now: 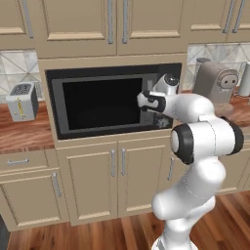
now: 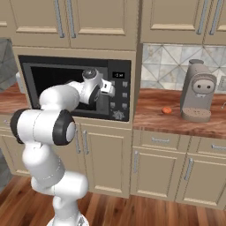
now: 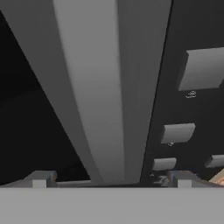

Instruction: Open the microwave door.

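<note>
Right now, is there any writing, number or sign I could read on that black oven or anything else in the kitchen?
No text here is legible.
Digital display on the microwave: pale marks, too small to read.
Buttons of the panel, seen from the hand view: tiny marks beneath them, too blurred to read.
Toaster and coffee machine: no lettering visible.

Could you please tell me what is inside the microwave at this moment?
The microwave door is shut; its dark glass shows only blackness, so the microwave interior is hidden. The gripper straddles the handle.
</note>
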